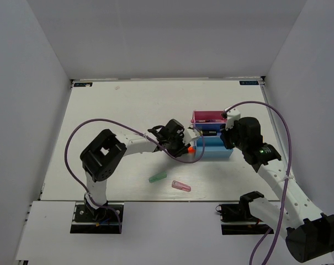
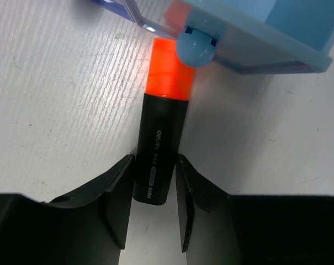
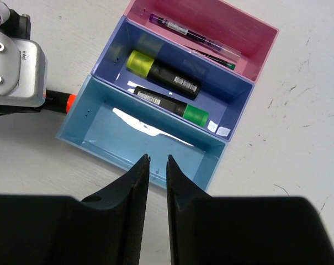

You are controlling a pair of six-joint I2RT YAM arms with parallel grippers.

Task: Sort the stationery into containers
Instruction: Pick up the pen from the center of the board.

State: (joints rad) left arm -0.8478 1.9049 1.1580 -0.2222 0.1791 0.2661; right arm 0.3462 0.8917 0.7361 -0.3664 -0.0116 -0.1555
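Orange-ended black plastic highlighter (image 2: pixel 162 118) gripped by left gripper (image 2: pixel 155 161).
Right gripper (image 3: pixel 158 159), narrowly parted and empty, positioned above light blue rectangular plastic bin (image 3: pixel 100 132).

- Bright, even overhead light; white tabletop (image 1: pixel 128 110) near clipping, shadows soft.
- Right wrist: white glare streak on light blue bin (image 3: pixel 100 132) floor.
- Left wrist: orange highlighter cap (image 2: pixel 169 72) oversaturated, hotspot above it; bin edge soft.

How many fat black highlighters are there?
3: the yellow-tipped black highlighter and green-tipped black highlighter lie in the dark blue plastic bin; the left hand straddles the orange-tipped black highlighter.
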